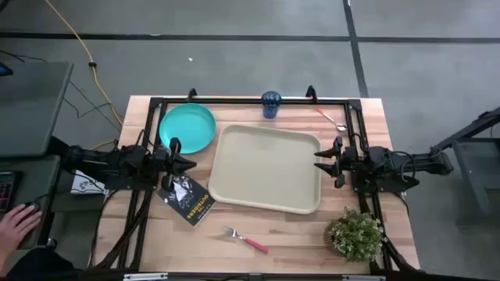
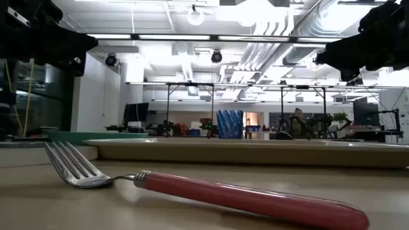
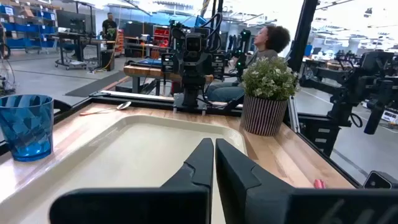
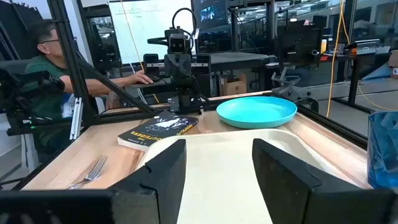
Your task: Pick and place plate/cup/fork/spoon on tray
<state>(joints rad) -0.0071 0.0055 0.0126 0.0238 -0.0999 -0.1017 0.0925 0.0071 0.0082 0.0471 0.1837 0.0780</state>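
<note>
We see the turquoise plate (image 1: 187,129) in the upper left of the frame, just above our clenched left end effector (image 1: 190,165) and beside the empty tray (image 1: 268,169), while the released right end effector (image 1: 319,160) waits across it.

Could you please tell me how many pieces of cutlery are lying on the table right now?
2. The fork lies on the bare wood at the table's near edge, beside the black booklet. The spoon lies at the far right corner, beyond the tray. None appears hidden.
</note>
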